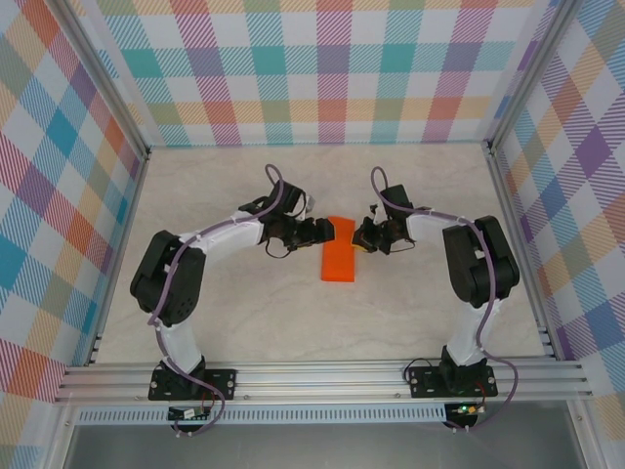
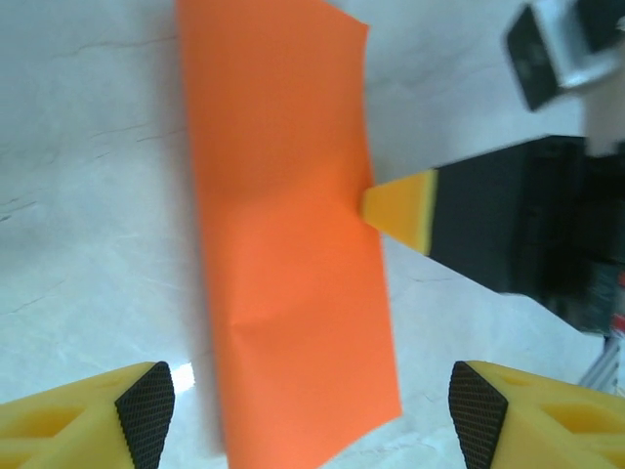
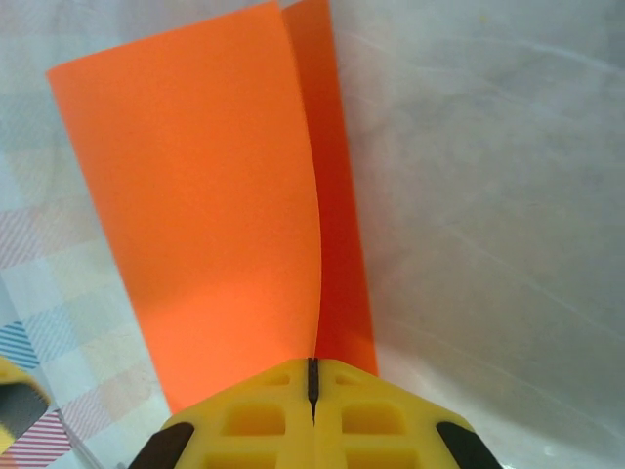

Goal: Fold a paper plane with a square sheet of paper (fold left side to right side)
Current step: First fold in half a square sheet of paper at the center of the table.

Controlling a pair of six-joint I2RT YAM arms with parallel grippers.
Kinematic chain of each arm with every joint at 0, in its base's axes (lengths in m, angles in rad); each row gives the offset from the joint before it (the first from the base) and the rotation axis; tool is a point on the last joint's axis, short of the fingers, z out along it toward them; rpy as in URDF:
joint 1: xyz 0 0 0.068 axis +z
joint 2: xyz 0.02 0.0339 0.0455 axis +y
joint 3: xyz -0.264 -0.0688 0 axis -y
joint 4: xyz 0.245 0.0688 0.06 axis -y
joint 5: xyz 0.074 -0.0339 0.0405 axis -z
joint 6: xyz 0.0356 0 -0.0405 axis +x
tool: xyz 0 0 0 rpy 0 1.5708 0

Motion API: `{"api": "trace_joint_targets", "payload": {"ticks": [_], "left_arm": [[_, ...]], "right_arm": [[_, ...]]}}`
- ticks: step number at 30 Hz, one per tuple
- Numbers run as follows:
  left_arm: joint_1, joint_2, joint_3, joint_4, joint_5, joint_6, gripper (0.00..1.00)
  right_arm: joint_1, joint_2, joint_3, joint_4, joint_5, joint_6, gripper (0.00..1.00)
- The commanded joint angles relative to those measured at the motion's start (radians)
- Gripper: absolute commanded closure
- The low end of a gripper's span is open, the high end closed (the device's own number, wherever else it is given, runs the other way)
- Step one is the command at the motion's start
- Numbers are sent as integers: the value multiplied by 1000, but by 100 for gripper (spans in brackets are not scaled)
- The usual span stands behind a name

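Right gripper (image 3: 312, 383) pinching folded square sheet of paper (image 3: 195, 195), lower layer mostly hidden, left gripper (image 2: 312, 410) spread.

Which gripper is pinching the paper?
The right gripper: its fingers are shut on the paper's edge, while the left gripper hangs open over the sheet.

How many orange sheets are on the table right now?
1: the square sheet of paper, folded double, lies at the middle of the table, the right jaws shut on its edge. Another could hide underneath.
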State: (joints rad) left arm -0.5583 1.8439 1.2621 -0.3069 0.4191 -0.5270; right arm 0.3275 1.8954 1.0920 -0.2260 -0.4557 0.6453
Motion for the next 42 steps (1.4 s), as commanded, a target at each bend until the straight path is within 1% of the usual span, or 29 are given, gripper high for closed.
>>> {"api": "trace_joint_targets", "payload": {"ticks": [1, 8, 16, 19, 27, 29, 33, 39, 42], "left_arm": [[-6, 67, 56, -55, -39, -34, 25], [-19, 147, 102, -57, -59, -58, 30], [-34, 197, 145, -73, -51, -57, 41], [-35, 208, 154, -80, -59, -58, 43], [-38, 249, 176, -95, -60, -53, 54], [-38, 259, 180, -105, -67, -49, 58], [-38, 272, 182, -123, -80, -35, 61], [-38, 282, 177, -131, -81, -26, 61], [-40, 284, 177, -130, -79, -25, 61]], "right_arm": [[2, 30, 38, -42, 17, -35, 96], [2, 51, 57, -62, 27, -49, 95], [4, 66, 47, -59, 23, -49, 95], [4, 69, 44, -56, 22, -49, 94], [5, 70, 49, -55, 20, -50, 92], [5, 62, 48, -55, 25, -50, 90], [5, 9, 36, -65, 65, -58, 81], [2, -121, 9, -129, 184, -97, 64], [-2, -165, -15, -161, 244, -109, 62]]}}
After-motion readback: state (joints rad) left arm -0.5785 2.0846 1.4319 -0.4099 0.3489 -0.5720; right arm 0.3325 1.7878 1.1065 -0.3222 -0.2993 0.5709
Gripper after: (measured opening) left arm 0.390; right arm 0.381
